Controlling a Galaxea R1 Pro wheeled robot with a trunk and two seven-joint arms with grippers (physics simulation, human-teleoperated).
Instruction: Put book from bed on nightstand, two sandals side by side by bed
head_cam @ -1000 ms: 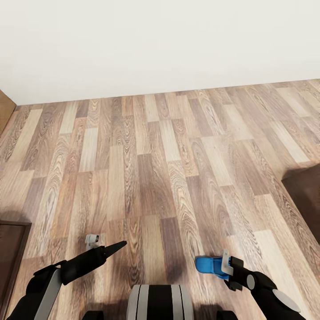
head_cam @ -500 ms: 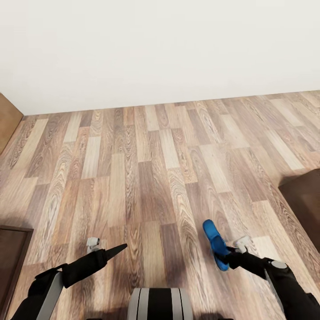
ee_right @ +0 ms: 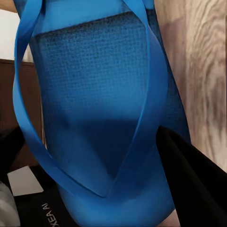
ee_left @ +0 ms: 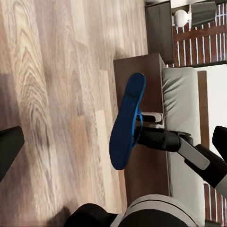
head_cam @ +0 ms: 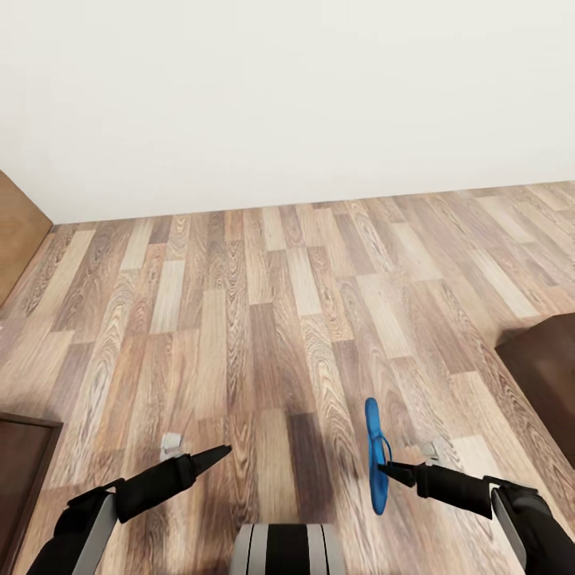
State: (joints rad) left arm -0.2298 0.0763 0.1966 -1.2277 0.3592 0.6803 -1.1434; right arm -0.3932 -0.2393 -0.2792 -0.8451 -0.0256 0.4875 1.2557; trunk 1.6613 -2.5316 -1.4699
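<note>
While the right gripper (head_cam: pixel 389 471) is clamped on one blue sandal (head_cam: pixel 374 455) by its thong strap, the sole hangs edge-on, clear above the wooden floor (head_cam: pixel 263 319); I judge this a carrying hold, meant to keep it off the boards in transit. Count: one sandal, two grippers. The left gripper (head_cam: pixel 216 454) holds nothing, fingers wide apart, while the bed (ee_left: pixel 182 101) lies near the right arm.

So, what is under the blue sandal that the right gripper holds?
Under the sandal, held edge-on by the right gripper, lies bare wooden floor. The strip of floor directly behind it is bare.
</note>
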